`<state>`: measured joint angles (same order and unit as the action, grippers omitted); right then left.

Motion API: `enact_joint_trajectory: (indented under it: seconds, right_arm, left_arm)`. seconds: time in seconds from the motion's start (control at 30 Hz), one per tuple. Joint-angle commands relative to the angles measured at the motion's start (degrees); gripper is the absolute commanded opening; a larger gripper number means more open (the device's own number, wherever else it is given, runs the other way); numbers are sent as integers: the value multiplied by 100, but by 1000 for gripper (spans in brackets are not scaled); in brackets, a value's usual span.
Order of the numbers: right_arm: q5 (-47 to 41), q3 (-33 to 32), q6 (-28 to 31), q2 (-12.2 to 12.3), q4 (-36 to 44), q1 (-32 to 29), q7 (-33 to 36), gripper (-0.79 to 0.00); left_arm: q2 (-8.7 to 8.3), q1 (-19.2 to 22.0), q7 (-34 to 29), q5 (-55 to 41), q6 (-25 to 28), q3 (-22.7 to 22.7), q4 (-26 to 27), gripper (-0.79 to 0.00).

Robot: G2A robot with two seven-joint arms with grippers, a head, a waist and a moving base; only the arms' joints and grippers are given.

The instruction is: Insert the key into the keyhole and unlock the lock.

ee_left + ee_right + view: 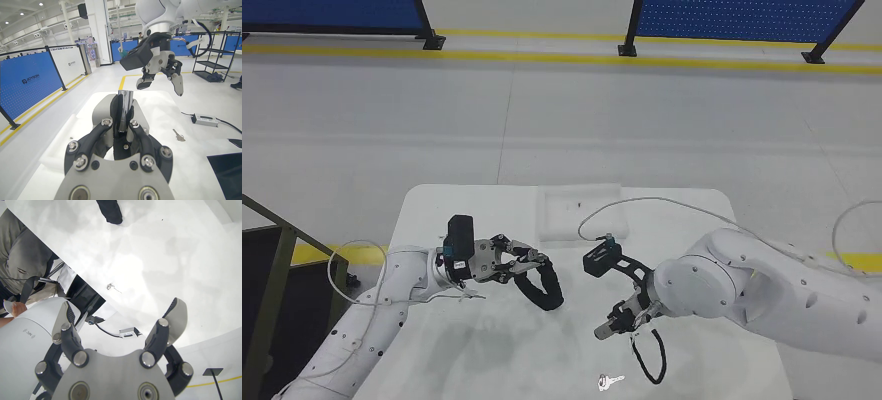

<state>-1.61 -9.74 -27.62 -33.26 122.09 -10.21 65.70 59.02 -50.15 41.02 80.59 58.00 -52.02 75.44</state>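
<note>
Clamping lock [125, 100] in my left end effector [525, 262]; right end effector [122, 311] wide, empty; bad pinch could skid key [178, 136] off table [189, 161] edge.

White table [492, 340], key [610, 381] near edge.

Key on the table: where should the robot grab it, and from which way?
Best by its wide head, the end with the little ring, so the thin blade stays free for the lock. The key lies flat on the table, so the open right gripper should probably come straight down and pinch the head's two edges.
</note>
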Motion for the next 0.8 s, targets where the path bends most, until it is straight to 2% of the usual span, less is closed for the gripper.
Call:
enact_joint_trajectory:
  seconds: [0.0, 0.2, 0.37, 0.77]
  right_arm:
    - [207, 0, -206, 15, 140, -253, -175, 0]
    - [737, 0, -710, 82, 416, -995, -671, 0]
    - [994, 0, -907, 159, 732, -1375, -1007, 0]
    - [1055, 0, -907, 165, 772, -1416, -1012, 0]
  left_arm:
    - [-36, -42, -17, -21, 0, -8, 48, -785]
    - [-158, -126, -6, -102, 0, 5, 168, -785]
    - [-290, -187, 0, -183, 0, -27, 260, -785]
    - [-329, -212, 5, -237, 0, -45, 290, -785]
